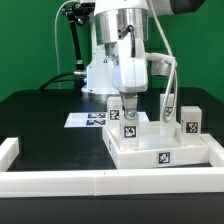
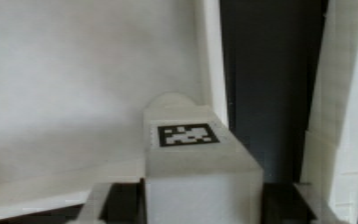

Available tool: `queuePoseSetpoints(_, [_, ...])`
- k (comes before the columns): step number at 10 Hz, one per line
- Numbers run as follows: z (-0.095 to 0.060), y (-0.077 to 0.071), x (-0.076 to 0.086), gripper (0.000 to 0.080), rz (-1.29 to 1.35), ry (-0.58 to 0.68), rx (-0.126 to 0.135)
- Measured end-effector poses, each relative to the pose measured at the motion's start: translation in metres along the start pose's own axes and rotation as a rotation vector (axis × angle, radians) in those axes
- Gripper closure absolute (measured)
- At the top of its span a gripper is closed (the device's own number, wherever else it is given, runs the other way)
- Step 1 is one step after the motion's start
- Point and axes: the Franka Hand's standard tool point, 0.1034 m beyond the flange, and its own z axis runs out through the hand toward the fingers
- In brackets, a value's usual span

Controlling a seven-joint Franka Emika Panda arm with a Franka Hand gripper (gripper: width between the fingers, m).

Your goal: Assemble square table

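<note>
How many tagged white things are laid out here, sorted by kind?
Square table top: 1
Block legs: 4
Marker board: 1
Total: 6

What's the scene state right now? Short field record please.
table top: white square tray near the front rail, tag on its front edge
legs on top: four tagged white blocks upright on it: one under the gripper, one behind it, one toward the exterior view's right
fourth leg: at the back right of the tray, partly behind the cable
gripper: closed on the top of one leg, holding it
wrist view: tagged leg close between the fingers
marker board: flat behind the tray
rails: white border along the front
</note>
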Motion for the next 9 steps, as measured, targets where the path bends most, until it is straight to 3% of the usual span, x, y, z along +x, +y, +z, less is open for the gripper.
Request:
queuePoseSetpoints(3, [0.0002,0.0001,-0.0005,0.0497,0.046,-0.001,-0.001])
queuePoseSetpoints(4, [0.0001,0.0001,-0.0004,0.0291,0.03,-0.001,-0.002])
queuePoseSetpoints(5, [-0.0006,-0.0005,-0.0016,0.0291,-0.05,-0.008,-0.013])
queuePoseSetpoints(6, [-0.0007,-0.0013,-0.0026,0.018,-0.054,-0.009,-0.012])
queuePoseSetpoints(9, [0.0,-0.0005,-0.0024,0.0151,-0.054,-0.009,-0.014])
